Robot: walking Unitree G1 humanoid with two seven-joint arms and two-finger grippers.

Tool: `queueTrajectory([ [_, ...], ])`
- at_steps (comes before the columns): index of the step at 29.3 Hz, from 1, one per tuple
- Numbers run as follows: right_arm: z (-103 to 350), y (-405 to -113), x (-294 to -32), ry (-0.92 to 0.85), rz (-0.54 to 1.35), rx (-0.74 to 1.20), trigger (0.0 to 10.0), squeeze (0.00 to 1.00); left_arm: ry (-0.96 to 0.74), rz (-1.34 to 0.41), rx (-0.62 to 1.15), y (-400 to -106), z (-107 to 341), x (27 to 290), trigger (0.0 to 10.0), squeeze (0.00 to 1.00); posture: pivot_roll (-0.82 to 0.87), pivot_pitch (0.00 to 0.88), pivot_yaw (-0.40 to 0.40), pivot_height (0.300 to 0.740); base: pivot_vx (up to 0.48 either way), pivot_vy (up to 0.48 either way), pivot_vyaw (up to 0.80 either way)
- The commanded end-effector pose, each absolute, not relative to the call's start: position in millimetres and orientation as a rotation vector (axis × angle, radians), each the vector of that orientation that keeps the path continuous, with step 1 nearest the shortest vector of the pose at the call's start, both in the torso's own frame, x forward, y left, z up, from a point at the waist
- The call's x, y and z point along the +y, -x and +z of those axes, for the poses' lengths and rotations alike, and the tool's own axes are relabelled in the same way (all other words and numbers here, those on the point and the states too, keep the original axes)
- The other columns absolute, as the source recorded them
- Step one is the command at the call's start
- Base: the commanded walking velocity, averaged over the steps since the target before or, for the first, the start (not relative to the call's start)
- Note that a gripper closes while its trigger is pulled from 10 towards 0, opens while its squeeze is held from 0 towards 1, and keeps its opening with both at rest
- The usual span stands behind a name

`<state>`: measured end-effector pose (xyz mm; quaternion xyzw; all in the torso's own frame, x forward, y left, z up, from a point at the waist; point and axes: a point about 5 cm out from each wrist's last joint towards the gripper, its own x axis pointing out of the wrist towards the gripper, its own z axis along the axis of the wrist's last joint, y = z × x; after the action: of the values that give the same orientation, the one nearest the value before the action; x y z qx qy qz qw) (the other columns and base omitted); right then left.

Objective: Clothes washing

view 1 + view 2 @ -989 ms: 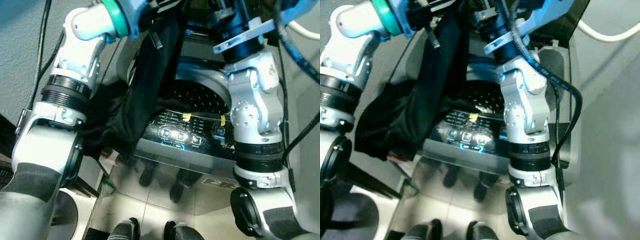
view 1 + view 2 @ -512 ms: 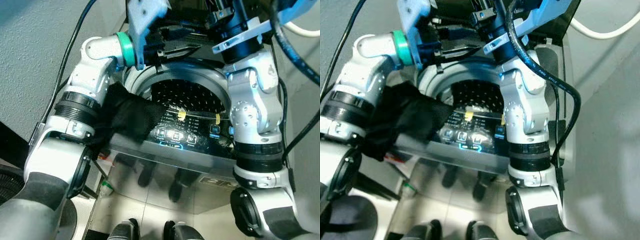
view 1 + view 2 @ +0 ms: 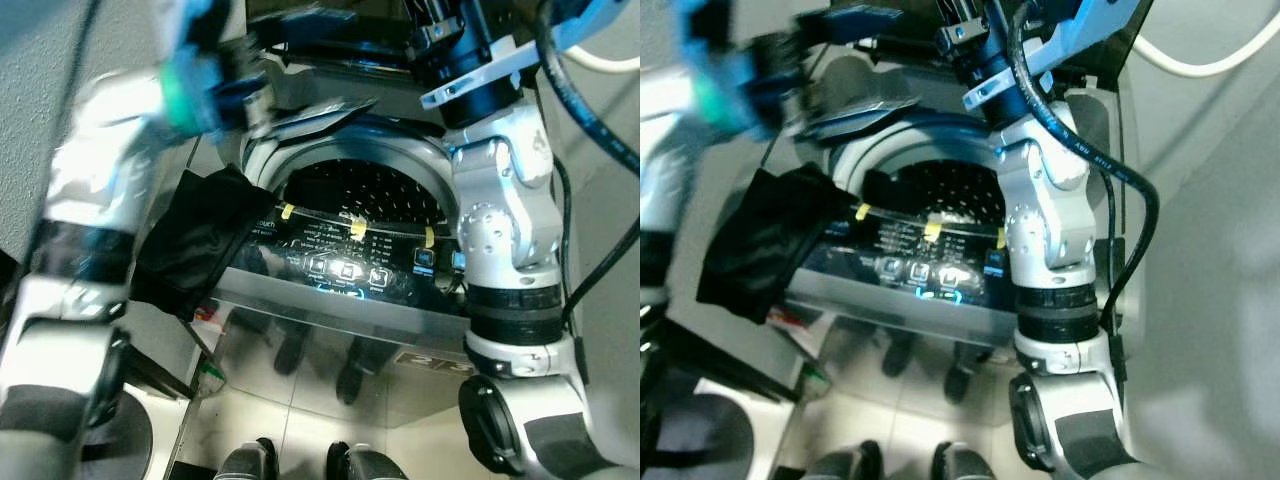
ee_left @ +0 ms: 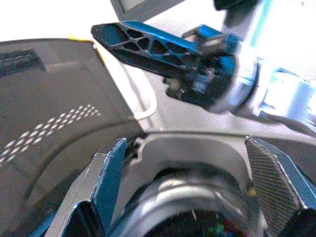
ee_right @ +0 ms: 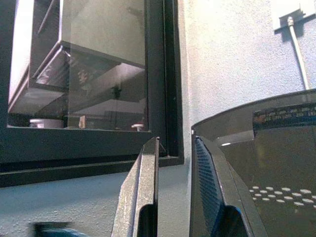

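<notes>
Crumpled black garment [image 3: 195,240] drapes over washer [image 3: 340,300] rim; blurred left gripper [image 4: 182,197] seemingly apart.

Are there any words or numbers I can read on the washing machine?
Control panel of the washing machine: lit symbols and small white print, too small and blurred to read.
Front of the machine, low right: pale marks, too blurred to read.
Lid: a strip of small print, not readable.

Top-loading washing machine [image 3: 330,310] ahead, drum [image 3: 370,195] open behind control panel [image 3: 350,262]. Garment [image 3: 195,245] draped over machine's left front corner, left of panel. Raised lid [image 5: 266,163] behind drum. Right arm [image 3: 505,230] beside panel's right end.
</notes>
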<state>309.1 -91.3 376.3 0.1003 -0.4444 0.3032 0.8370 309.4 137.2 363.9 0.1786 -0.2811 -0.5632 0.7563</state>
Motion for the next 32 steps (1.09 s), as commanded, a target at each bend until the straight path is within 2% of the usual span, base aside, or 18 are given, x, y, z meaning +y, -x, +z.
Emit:
queueTrajectory([
  [1,376,-307,-90,-0.213,0.651,-0.946,10.0,0.0,-0.397,-1.236,-0.619,-302,367,139,10.0,0.0,0.13,0.118,0.055,0.74,0.0,0.0,0.0],
  [5,374,-307,-90,-0.214,0.651,-0.942,10.0,0.0,-0.398,-1.163,-0.551,-296,357,155,10.0,0.0,0.14,0.121,0.056,0.74,0.0,0.0,0.0],
  [8,372,-307,-90,-0.217,0.654,-0.936,10.0,0.0,-0.39,-1.02,-0.466,-293,344,176,10.0,0.0,0.15,0.125,0.052,0.74,0.0,0.0,0.0],
  [12,372,-307,-90,-0.218,0.655,-0.933,10.0,0.0,-0.389,-0.962,-0.438,-291,341,184,10.0,0.0,0.15,0.125,0.052,0.74,0.0,0.0,0.0],
  [13,372,-307,-88,-0.22,0.661,-0.931,10.0,0.0,-0.371,-0.85,-0.369,-297,332,195,10.0,0.0,0.16,0.128,0.043,0.74,0.0,0.0,0.0],
  [14,372,-307,-88,-0.22,0.661,-0.931,10.0,0.0,-0.371,-0.85,-0.369,-297,332,195,10.0,0.0,0.16,0.128,0.043,0.74,0.0,0.0,0.0],
  [16,371,-309,-86,-0.224,0.673,-0.925,10.0,0.0,-0.317,-0.637,-0.183,-310,308,219,10.0,0.0,0.16,0.128,0.036,0.74,0.0,0.0,0.0],
  [18,371,-309,-86,-0.224,0.676,-0.923,10.0,0.0,-0.294,-0.586,-0.118,-313,300,226,10.0,0.0,0.16,0.126,0.037,0.74,0.0,0.0,0.0],
  [21,371,-309,-85,-0.224,0.677,-0.922,10.0,0.0,-0.261,-0.575,-0.032,-310,289,230,10.0,0.0,0.16,0.125,0.041,0.74,0.0,0.0,0.0],
  [25,370,-308,-86,-0.222,0.673,-0.922,10.0,0.0,-0.387,-0.661,0.029,-295,268,223,10.0,0.0,0.16,0.122,0.046,0.74,0.0,0.0,0.0],
  [26,370,-308,-86,-0.222,0.673,-0.922,10.0,0.0,-0.408,-0.685,0.021,-292,268,220,10.0,1.0,0.16,0.122,0.046,0.74,0.0,0.0,0.0],
  [32,370,-309,-86,-0.222,0.673,-0.922,10.0,0.0,-0.432,-0.701,0.011,-287,269,217,10.0,1.0,0.16,0.122,0.046,0.74,0.0,0.0,0.0],
])
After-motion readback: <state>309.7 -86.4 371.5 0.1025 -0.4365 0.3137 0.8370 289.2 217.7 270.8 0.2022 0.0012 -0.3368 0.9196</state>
